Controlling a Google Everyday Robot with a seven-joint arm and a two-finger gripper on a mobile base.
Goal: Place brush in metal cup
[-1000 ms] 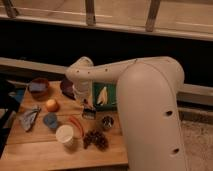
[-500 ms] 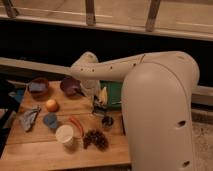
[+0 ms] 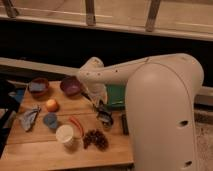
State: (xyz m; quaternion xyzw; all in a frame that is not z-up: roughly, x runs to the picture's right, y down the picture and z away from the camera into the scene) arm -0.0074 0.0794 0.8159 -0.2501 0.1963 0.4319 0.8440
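Gripper [image 3: 102, 111] over wooden table [image 3: 60, 152] (dim room).

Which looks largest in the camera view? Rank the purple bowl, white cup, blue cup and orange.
1. purple bowl
2. white cup, though it stands nearer the camera
3. blue cup and orange look alike, so unranked

The gripper is low over the table, right of the red chilli.

glossy white plastic arm [image 3: 150, 95], dark gripper [image 3: 103, 111] over shiny metal cup [image 3: 105, 118], matt wooden table [image 3: 60, 150].
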